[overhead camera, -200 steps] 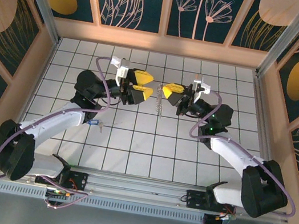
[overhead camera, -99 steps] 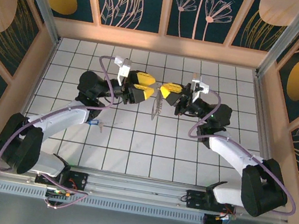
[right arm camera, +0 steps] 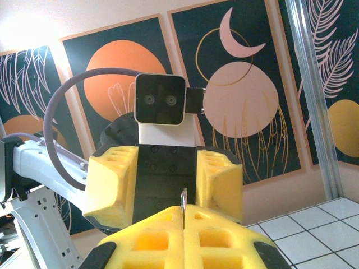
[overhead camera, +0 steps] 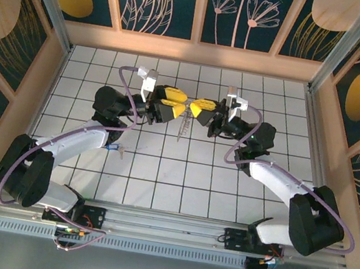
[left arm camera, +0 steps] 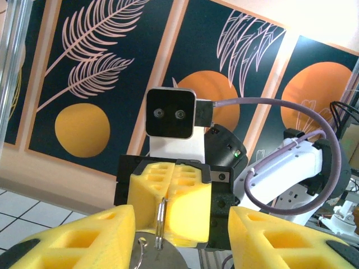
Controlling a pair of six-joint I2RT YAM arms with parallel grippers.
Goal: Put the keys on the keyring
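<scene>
Narrowing its still-spread jaws at upper centre, the left gripper (overhead camera: pixel 180 104) nears the keyring (overhead camera: pixel 182 128) (pinched by the right gripper (overhead camera: pixel 195 107)) while the keys (overhead camera: pixel 116 148) lie unthreaded.

The left gripper (left arm camera: pixel 178 246) faced the right gripper (left arm camera: pixel 166 207) head-on, its own yellow fingers (left arm camera: pixel 78 238) spread to the lower corners of the frame with nothing between them in contact. The opposite yellow pads (left arm camera: pixel 147 196) were pressed together on the thin, upright metal loop of the keyring (left arm camera: pixel 160 219). A rounded silver piece (left arm camera: pixel 154 259) sat just below it at the frame's bottom edge. Above were the right arm's wrist camera (left arm camera: pixel 171 114) and a purple cable (left arm camera: pixel 291 112) arcing to the white arm (left arm camera: pixel 291 168), against wall panels (left arm camera: pixel 84 67) of ferns and orange discs.
</scene>
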